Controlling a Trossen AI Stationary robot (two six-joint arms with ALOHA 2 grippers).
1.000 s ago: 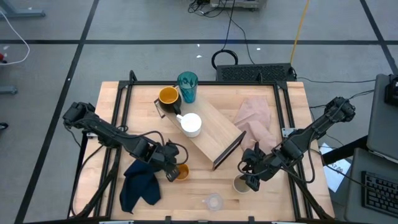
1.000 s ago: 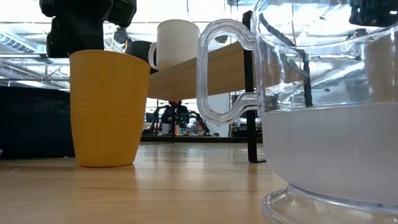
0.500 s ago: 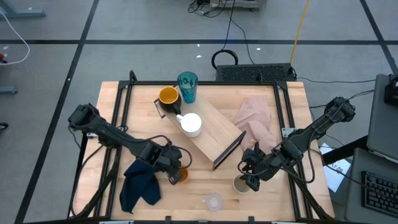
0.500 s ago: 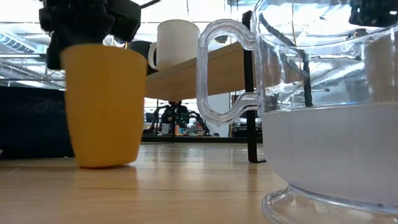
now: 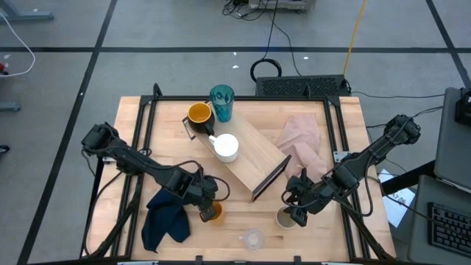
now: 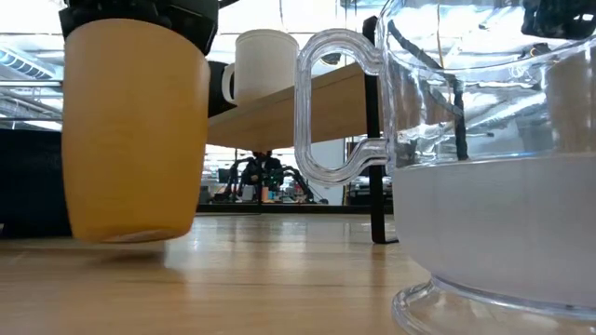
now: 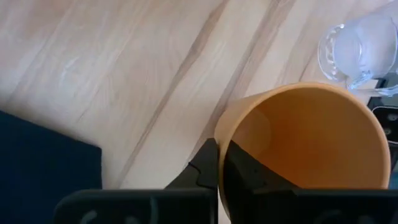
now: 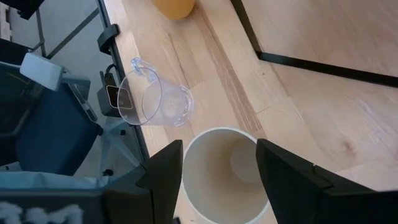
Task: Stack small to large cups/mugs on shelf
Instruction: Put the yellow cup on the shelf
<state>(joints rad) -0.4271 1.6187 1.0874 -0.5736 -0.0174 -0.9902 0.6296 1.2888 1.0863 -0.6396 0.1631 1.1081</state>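
left gripper (image 5: 207,208): lower centre-left of high view, fingers clamped on the rim of the orange cup (image 5: 213,211); one finger (image 7: 208,163) outside the wall, one inside
orange cup: tilted, base partly off the table (image 5: 132,132) in low view, left of frame (image 6: 135,130)
right gripper (image 5: 293,209): lower right of high view, fingers apart, straddling the beige cup (image 5: 285,218) without visibly touching it
beige cup: upright on table, open mouth between the two fingers in right wrist view (image 8: 225,171)
clear cup (image 5: 253,238): bottom centre of high view, near table's front edge, between the two grippers; fills right of low view
shelf (image 5: 249,157): centre of high view, lying diagonally
white mug (image 5: 225,146): on shelf, near its middle
yellow mug (image 5: 199,115): upper centre, on shelf's upper-left end
teal tumbler (image 5: 221,102): just right of yellow mug
blue cloth (image 5: 165,221): lower left, beside left gripper
pink cloth (image 5: 302,140): right of shelf
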